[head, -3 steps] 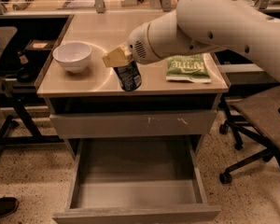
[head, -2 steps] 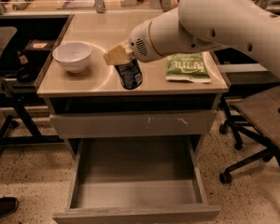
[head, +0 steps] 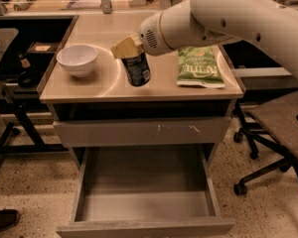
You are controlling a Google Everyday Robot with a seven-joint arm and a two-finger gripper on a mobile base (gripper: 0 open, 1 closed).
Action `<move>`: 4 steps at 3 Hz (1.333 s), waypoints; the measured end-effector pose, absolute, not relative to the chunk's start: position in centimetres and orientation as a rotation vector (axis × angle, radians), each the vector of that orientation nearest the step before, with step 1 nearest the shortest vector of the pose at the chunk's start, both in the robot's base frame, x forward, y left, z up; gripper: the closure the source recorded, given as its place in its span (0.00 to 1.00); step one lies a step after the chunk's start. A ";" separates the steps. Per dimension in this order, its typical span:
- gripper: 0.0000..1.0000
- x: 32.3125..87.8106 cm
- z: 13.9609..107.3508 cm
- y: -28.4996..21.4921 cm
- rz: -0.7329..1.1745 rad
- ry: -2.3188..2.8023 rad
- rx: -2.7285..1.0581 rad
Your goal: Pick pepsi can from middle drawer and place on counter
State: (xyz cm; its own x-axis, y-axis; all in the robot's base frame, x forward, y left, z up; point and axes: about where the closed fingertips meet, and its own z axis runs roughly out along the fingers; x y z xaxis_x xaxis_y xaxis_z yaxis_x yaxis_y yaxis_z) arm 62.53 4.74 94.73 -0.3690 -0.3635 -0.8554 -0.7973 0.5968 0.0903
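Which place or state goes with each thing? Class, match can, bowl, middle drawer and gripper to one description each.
Things:
1. can
2. bowl
3. middle drawer
4. gripper

Descriptions:
A. pulled out, below the scuffed front
B. white, at the left end of the counter
C. shut on the can's top, above the counter
D. dark, tilted, left of the green bag

Pairs: 1-D, 2-B, 3-A, 4-C.
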 end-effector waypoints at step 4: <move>1.00 70.0 93.5 4.9 0.815 1.968 -0.898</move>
